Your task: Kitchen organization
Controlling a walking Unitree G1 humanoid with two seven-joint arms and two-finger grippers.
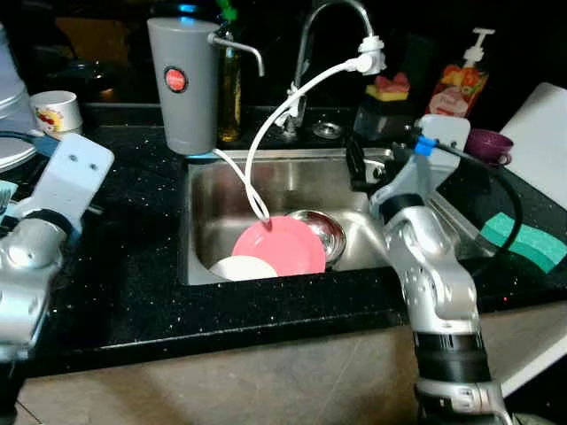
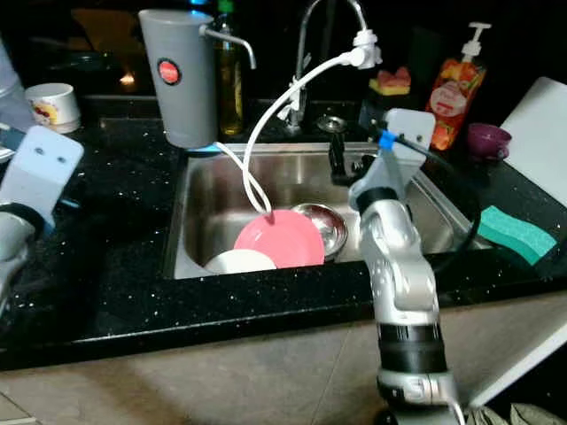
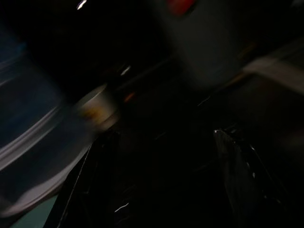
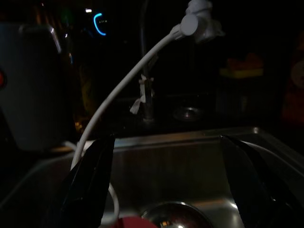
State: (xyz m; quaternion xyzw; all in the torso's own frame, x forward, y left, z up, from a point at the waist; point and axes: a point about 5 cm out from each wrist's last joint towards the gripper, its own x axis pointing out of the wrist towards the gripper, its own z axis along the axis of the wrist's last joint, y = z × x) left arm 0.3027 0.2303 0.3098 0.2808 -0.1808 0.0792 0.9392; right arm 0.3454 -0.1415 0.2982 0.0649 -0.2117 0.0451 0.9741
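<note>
Dishes sit in the sink [image 1: 204, 221]: a pink plate [image 1: 279, 248] partly behind a white dish [image 1: 241, 267], with a steel bowl [image 1: 321, 232] touching the plate, all below and just ahead of my right gripper [image 4: 166, 190]. That gripper hangs over the basin's right side, its fingers [image 4: 90, 180] spread wide and holding nothing. I judge I am on the approach to a first pick. Next I must lower toward the plate's rim, steering past the white hose [image 1: 283, 106] that drops onto it. My left gripper [image 3: 161, 185] is moving over the counter [image 1: 133, 266], also spread and empty
</note>
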